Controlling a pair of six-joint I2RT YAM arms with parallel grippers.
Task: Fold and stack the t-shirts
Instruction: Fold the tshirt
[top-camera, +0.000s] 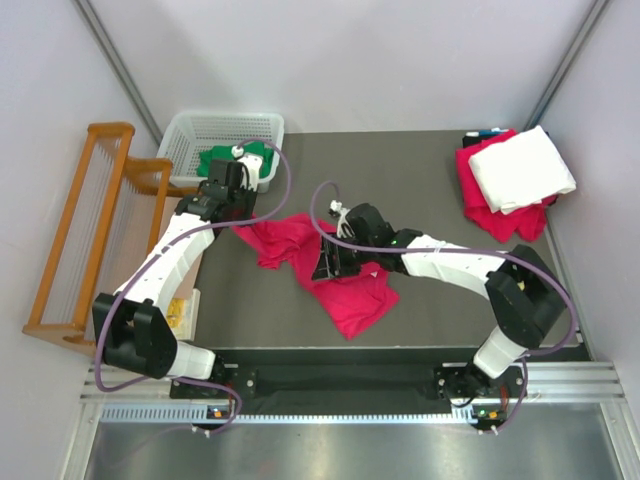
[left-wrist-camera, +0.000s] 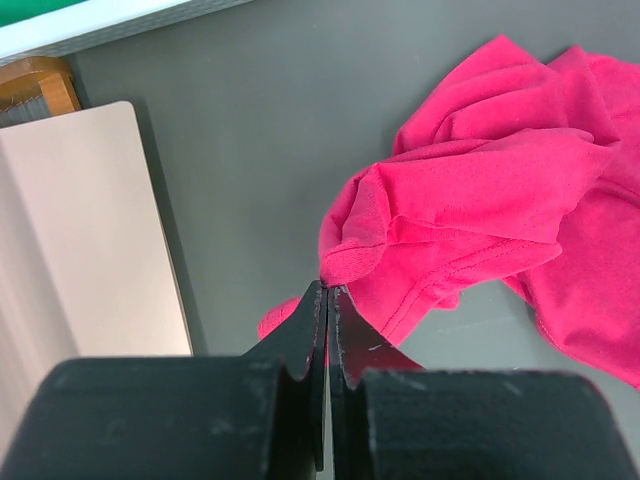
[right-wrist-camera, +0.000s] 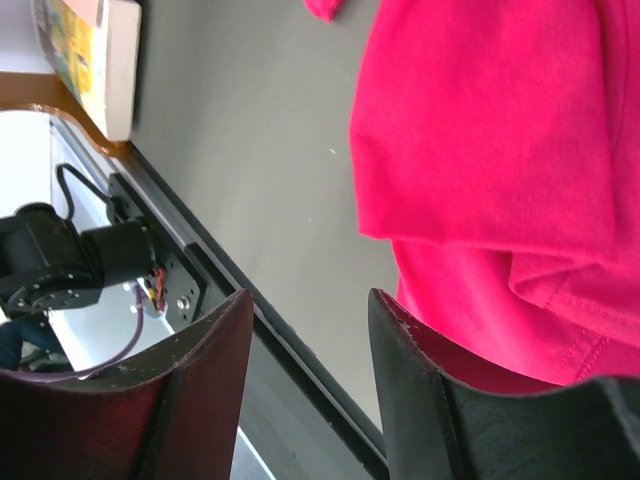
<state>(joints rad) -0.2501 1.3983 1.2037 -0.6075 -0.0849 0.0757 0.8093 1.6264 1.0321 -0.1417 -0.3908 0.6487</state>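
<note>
Left fingers (left-wrist-camera: 300, 345), pressed together, met the edge of a crumpled pink shirt (top-camera: 350, 290) on the counter (top-camera: 420, 180), just near-side of the basket (top-camera: 225, 118); whether they pinched cloth was unclear. Right fingers (right-wrist-camera: 425, 380) stood spread over that shirt, farther from the basket. A green shirt (top-camera: 215, 160) lay inside the basket; a folded white shirt (top-camera: 520, 170) sat well to its right.

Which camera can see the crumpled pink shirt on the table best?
The top view: it shows the whole crumpled pink shirt at once. The left wrist view shows only one bunched end up close. The right wrist view shows only a smooth stretch of it, cut off by the picture's edge.
</note>
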